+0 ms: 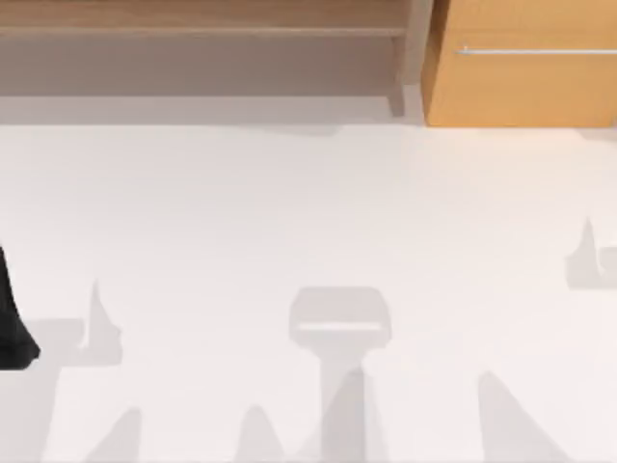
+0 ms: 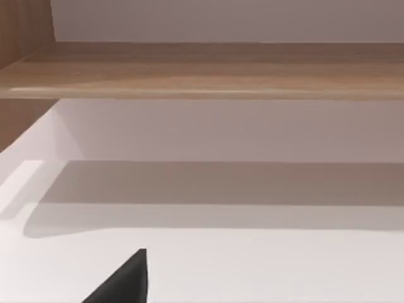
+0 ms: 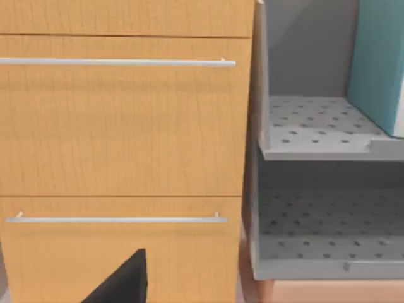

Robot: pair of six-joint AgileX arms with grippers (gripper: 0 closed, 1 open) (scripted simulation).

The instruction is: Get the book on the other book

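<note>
1. Currently the white table (image 1: 308, 222) carries shadows of the rig and nothing I can identify as a book. Risk: any reach made now is blind, because neither target is located on the surface.
2. Wooden shelf (image 1: 202, 29) runs along the far edge; drawer cabinet (image 1: 521, 68) sits at the far right. The right wrist view faces the drawer fronts (image 3: 120, 126). Risk: an arm sent forward could strike wood or catch a handle bar (image 3: 117, 62).
3. Grey perforated rack (image 3: 315, 136) stands beside the cabinet in the right wrist view, with a teal upright slab (image 3: 377, 63) on its upper tier. It may be a book; I cannot confirm. Second book: not located. Risk: an upright item tips or slides off the tier if nudged.
4. Left arm (image 1: 12, 323) is a dark shape at the table's left edge, parked.
5. Left tool: one dark fingertip (image 2: 126, 281) visible; opening cannot be told, nothing seen held. Right tool: same, one fingertip (image 3: 126, 281). Risk: assuming either is ready to grasp.
</note>
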